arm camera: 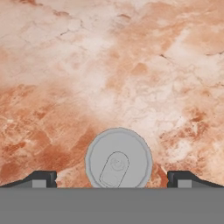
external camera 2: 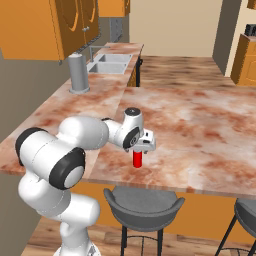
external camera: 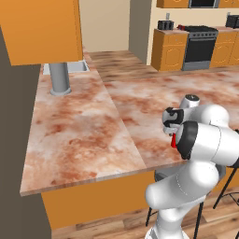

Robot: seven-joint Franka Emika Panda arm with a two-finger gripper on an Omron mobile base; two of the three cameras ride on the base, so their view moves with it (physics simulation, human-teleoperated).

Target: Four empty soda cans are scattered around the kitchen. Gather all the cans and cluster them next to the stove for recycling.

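A red soda can (external camera 2: pixel 137 158) stands upright on the marble counter (external camera 2: pixel 200 125), close to its front edge. In the left base view a sliver of the same soda can (external camera: pixel 173 140) peeks out beside my arm. My gripper (external camera 2: pixel 141 148) hangs straight above it, pointing down. The hand view looks down on the can's silver top (arm camera: pixel 118 157), which lies between my two spread fingertips (arm camera: pixel 41 178), so the gripper (arm camera: pixel 111 178) is open and holds nothing. The black stove (external camera: pixel 200 44) stands far off across the room, between orange cabinets.
A grey round post (external camera 2: pixel 78 73) rises from the counter's left wing, with a steel sink (external camera 2: pixel 110 64) behind it. Orange upper cabinets (external camera: pixel 39 28) hang over that side. Dark stools (external camera 2: pixel 145 205) stand under the counter's front edge, one right below the can.
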